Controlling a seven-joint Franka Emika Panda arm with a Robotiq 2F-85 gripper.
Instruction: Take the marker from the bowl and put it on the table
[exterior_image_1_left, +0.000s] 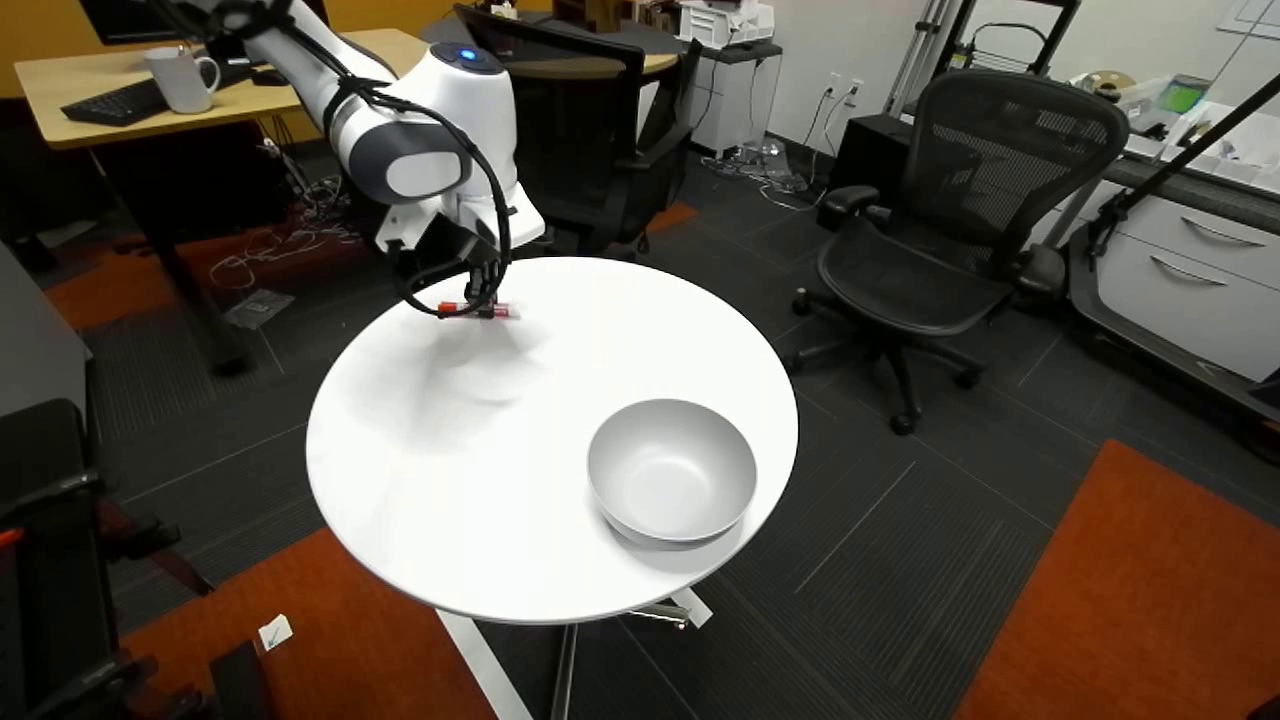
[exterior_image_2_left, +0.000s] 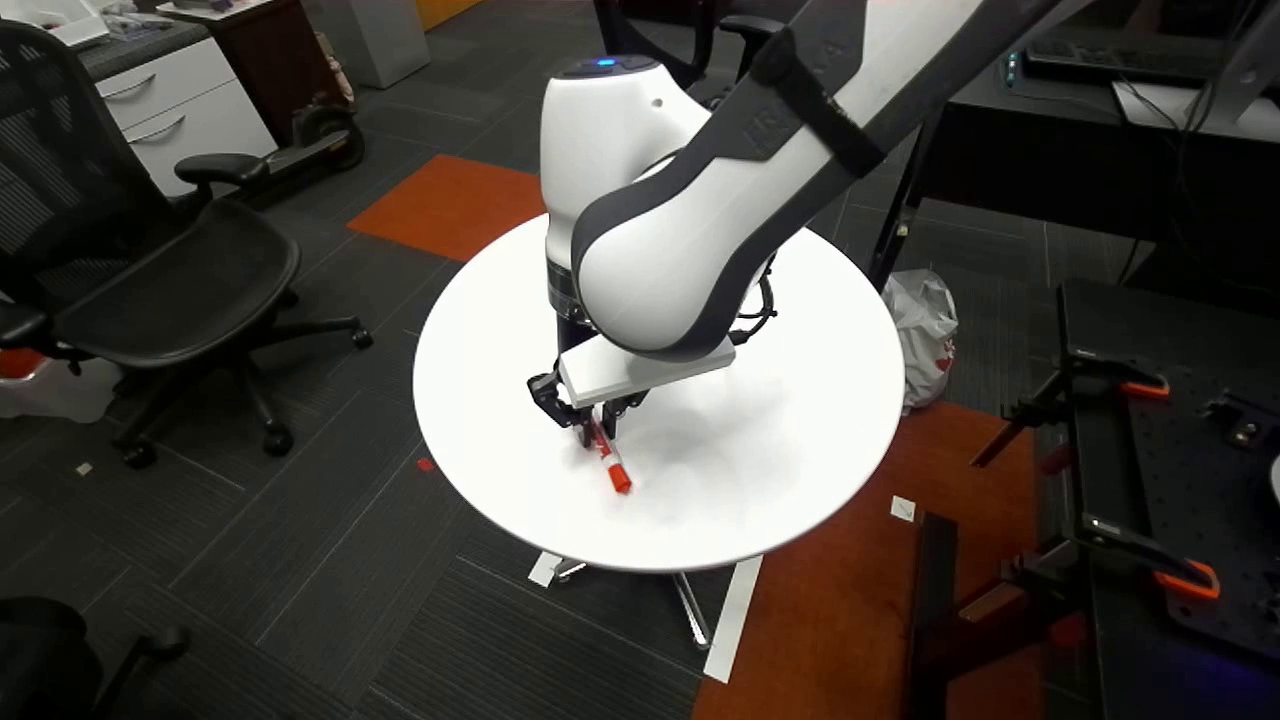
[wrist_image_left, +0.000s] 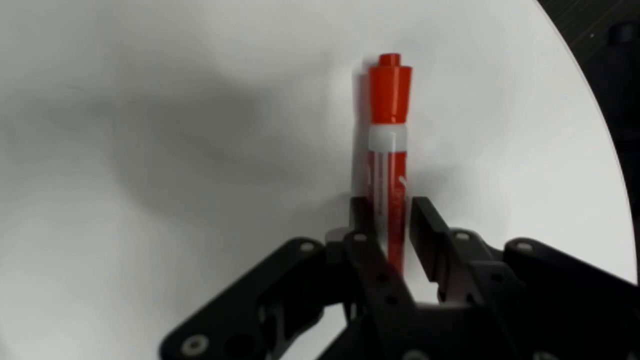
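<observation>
White round table (exterior_image_1_left: 520, 480) holds the grey bowl (exterior_image_1_left: 672, 470) upright near its edge; the gripper (wrist_image_left: 391, 205) is well apart from the bowl, down low, jaws slightly spread, not pinching by the look of it: a sliver of white shows along one side of the red marker (wrist_image_left: 389, 160) between them. The marker is out of the bowl and looks to lie on the table, so taking out is done, placing probably too; what's left, I'd judge, is lifting the gripper clear.
</observation>
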